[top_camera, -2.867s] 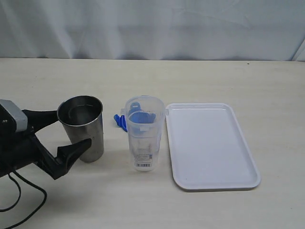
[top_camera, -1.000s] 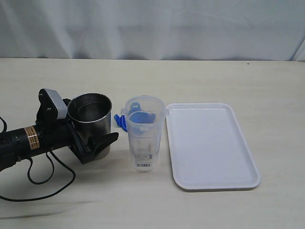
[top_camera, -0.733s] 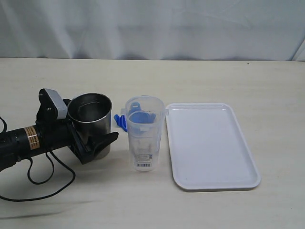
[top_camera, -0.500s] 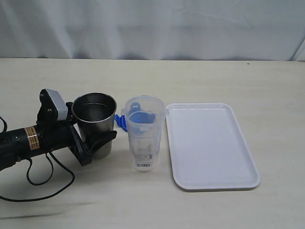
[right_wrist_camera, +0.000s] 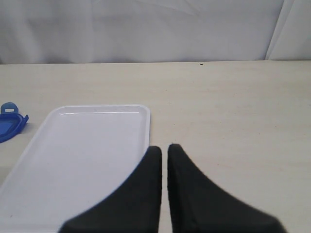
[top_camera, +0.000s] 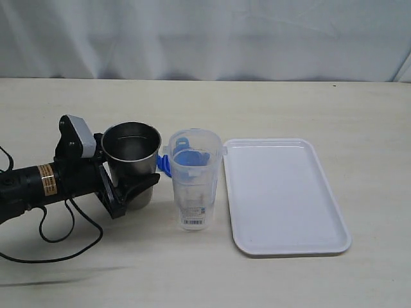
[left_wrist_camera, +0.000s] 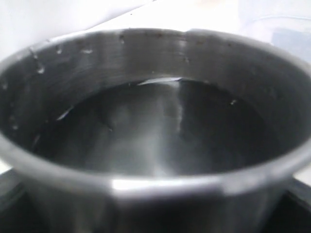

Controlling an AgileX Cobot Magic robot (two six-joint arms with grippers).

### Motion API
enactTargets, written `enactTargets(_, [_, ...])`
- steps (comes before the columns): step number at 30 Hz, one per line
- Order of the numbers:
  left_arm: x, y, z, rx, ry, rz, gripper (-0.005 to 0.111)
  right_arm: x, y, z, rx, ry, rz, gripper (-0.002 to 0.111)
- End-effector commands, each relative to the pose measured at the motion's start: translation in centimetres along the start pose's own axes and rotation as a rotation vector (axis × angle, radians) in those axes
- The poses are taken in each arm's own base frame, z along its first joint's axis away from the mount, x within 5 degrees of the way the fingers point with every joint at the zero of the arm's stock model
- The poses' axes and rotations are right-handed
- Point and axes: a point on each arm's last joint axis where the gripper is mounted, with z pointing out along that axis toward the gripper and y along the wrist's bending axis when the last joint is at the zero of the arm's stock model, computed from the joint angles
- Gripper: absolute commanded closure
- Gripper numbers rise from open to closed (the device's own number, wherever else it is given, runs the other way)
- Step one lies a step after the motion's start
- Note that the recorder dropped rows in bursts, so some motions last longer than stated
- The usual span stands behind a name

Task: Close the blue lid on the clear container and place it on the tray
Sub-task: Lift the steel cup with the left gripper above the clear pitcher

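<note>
The clear container (top_camera: 194, 186) stands upright and uncovered just left of the tray (top_camera: 289, 199). The blue lid (top_camera: 163, 164) lies on the table behind it, partly seen through its wall, and shows at the edge of the right wrist view (right_wrist_camera: 8, 124). My left gripper (top_camera: 133, 172) is shut on the grey steel tumbler (top_camera: 131, 157), holding it about upright beside the container. In the left wrist view the tumbler's dark interior (left_wrist_camera: 155, 136) fills the frame, with the container's rim (left_wrist_camera: 282, 26) behind. My right gripper (right_wrist_camera: 164, 148) is shut on nothing, clear of the tray.
A black cable (top_camera: 61, 240) from the left arm loops on the table at the front left. A white curtain (top_camera: 205, 38) closes off the far edge of the table.
The left gripper closed on the tumbler, rolled, and has carried it rightward until it is almost against the clear container. Container, lid and tray have not moved.
</note>
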Motion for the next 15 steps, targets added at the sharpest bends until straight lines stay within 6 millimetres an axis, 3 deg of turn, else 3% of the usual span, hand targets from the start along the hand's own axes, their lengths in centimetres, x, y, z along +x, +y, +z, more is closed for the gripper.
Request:
enactTargets(1, [-2.4,0.6,-0.1,-0.037,-0.099,0.038,0.107,0.1,0.0,0.0,-0.001,0.001,0.0,0.104])
enactTargets(15, [-7.1,1.1,-1.5,-0.099,-0.212,0.046,0.107,0.1,0.0,0.0,-0.001,0.001,0.0,0.104])
